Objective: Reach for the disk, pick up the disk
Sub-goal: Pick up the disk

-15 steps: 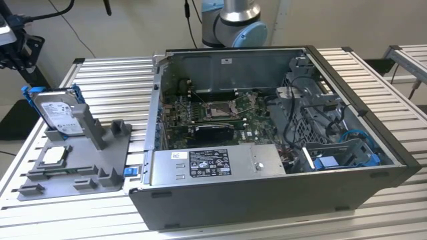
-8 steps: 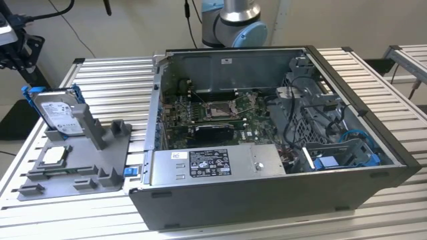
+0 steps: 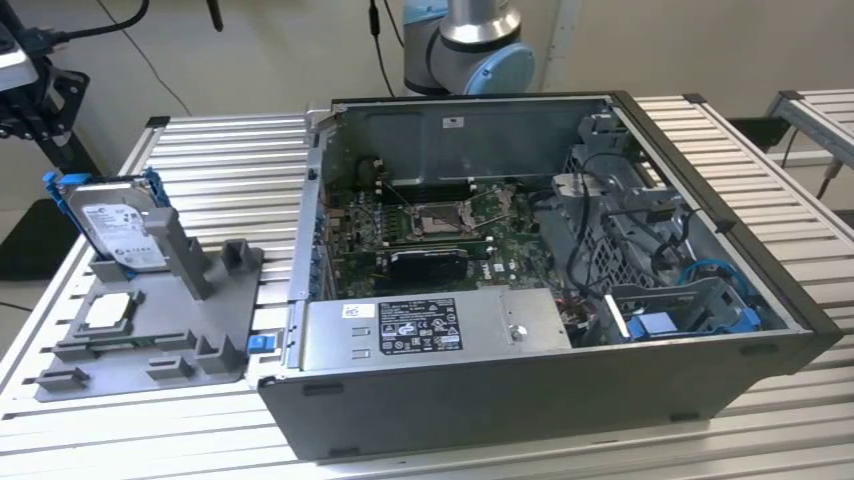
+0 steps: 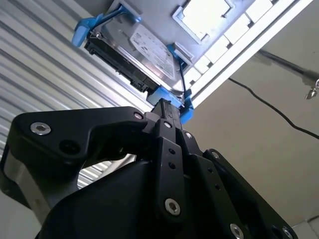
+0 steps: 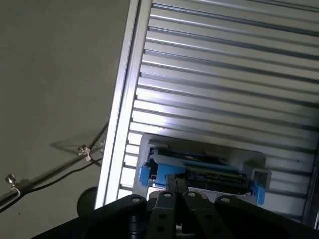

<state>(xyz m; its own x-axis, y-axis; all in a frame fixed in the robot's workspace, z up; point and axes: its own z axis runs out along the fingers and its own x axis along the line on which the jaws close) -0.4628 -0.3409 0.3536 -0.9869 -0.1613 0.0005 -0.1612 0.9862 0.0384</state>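
Observation:
The disk [image 3: 118,232] is a silver-grey drive with a white label in a blue bracket. It stands on edge in a grey holder [image 3: 200,330] at the exterior view's left. Both wrist views show the disk [image 4: 149,47] [image 5: 209,172] just beyond my black fingers. My gripper [image 4: 163,105] [image 5: 176,178] is shut with nothing between its fingers, and its tips sit close to the blue bracket's edge. Whether they touch it is unclear. In the exterior view my gripper [image 3: 24,120] hangs beyond the table's left edge, near the disk.
An open computer case [image 3: 534,300] fills the middle of the slatted metal table [image 3: 214,160]. A small square silver chip [image 3: 110,312] lies in the holder in front of the disk. Cables and bare floor [image 5: 55,74] lie past the table's edge.

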